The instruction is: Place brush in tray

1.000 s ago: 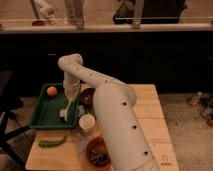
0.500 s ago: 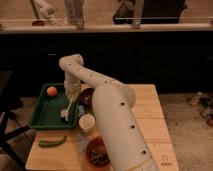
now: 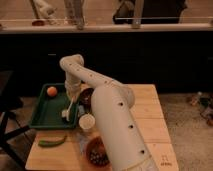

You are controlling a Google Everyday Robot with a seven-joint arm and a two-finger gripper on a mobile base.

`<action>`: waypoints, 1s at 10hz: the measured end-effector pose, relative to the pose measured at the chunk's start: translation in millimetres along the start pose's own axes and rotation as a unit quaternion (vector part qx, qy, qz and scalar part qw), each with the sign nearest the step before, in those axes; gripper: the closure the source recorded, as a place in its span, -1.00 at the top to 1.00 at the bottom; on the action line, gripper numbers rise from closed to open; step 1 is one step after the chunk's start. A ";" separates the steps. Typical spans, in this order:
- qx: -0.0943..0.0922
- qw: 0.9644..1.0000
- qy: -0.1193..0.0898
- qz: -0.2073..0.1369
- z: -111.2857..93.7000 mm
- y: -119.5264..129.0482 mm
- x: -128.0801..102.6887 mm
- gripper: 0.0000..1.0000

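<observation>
The dark green tray (image 3: 42, 117) lies on the left part of the wooden table. My gripper (image 3: 73, 96) hangs over the tray's right side, at the end of the white arm that reaches in from the lower right. It is opening at the upper end of the brush (image 3: 70, 106), a slim pale stick that slants down and to the left. The brush's whitish head (image 3: 65, 114) is low inside the tray near its right rim; I cannot tell whether it touches the floor.
An orange ball (image 3: 51, 91) lies in the tray's far corner. A dark bowl (image 3: 86, 96) sits just right of the gripper. A white cup (image 3: 86, 121), a brown bowl of food (image 3: 97, 152) and a green vegetable (image 3: 52, 142) stand on the table (image 3: 150, 115).
</observation>
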 end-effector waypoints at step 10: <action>-0.017 1.000 -0.008 0.000 2.7 8.4 1.4 -0.23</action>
